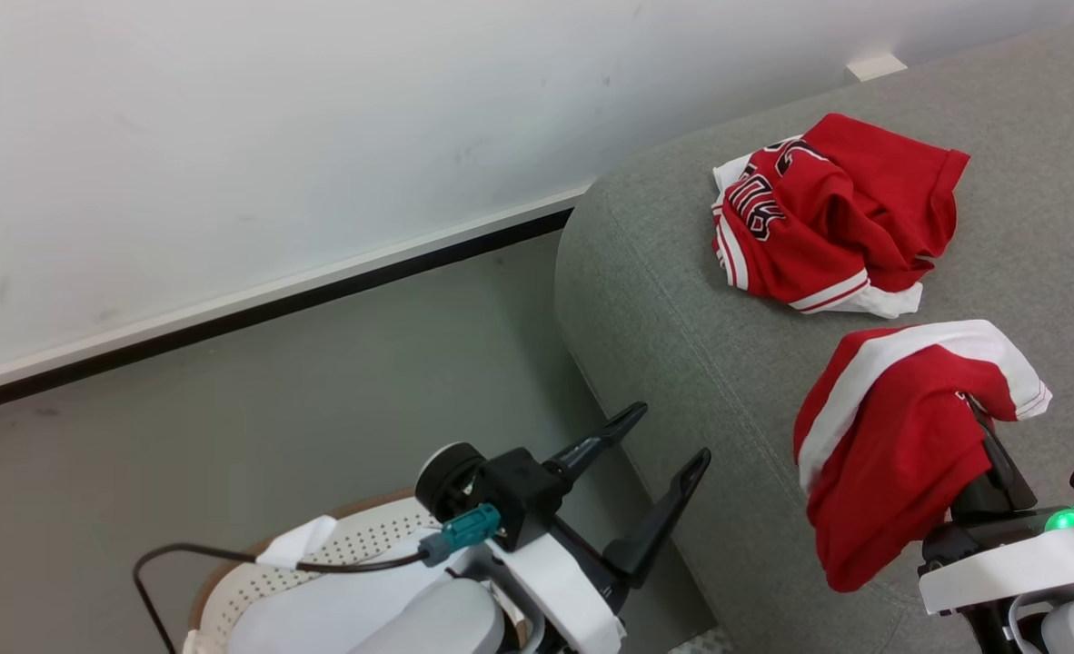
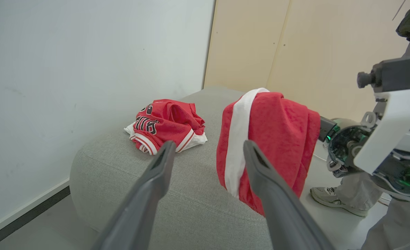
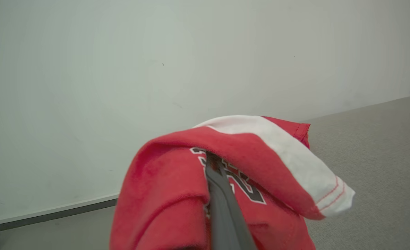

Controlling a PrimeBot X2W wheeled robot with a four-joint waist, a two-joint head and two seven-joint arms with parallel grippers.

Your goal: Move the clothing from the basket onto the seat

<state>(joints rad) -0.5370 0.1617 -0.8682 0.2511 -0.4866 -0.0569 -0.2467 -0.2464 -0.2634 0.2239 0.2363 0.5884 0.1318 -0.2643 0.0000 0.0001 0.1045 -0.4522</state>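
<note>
Closest in, at the lower left of the head view: basket [image 1: 355, 543], mostly hidden under the pale left forearm and a black cable, just a stretch of perforated wall and brown rim showing, contents impossible to make out. Just beyond it, left gripper [image 1: 670, 432] [image 2: 208, 144], fingers spread wide and empty, pointing at the rounded edge of the seat [image 1: 673, 309] [image 2: 101, 173]. At the lower right, right gripper [image 1: 980, 413] [image 3: 212, 165], clenched on a red garment [image 1: 882, 445] [image 2: 278, 139] [image 3: 170, 184] with a broad white stripe; fingertips buried in the folds, wrist cut off by the frame. Draped over the fingers and hanging above the seat's near part; touching the upholstery or not, cannot tell. Black-and-white numerals on it half covered by a fold, unreadable. Farther back, lying crumpled on the seat, well apart from the held piece: second red garment [image 1: 828, 218] [image 2: 167, 123], lettering bent into creases. Off to the side in the left wrist view, a person's shoe [image 2: 333, 200] on the floor [image 2: 336, 229], leg cut off. Behind everything, plain white wall [image 1: 273, 136].
</note>
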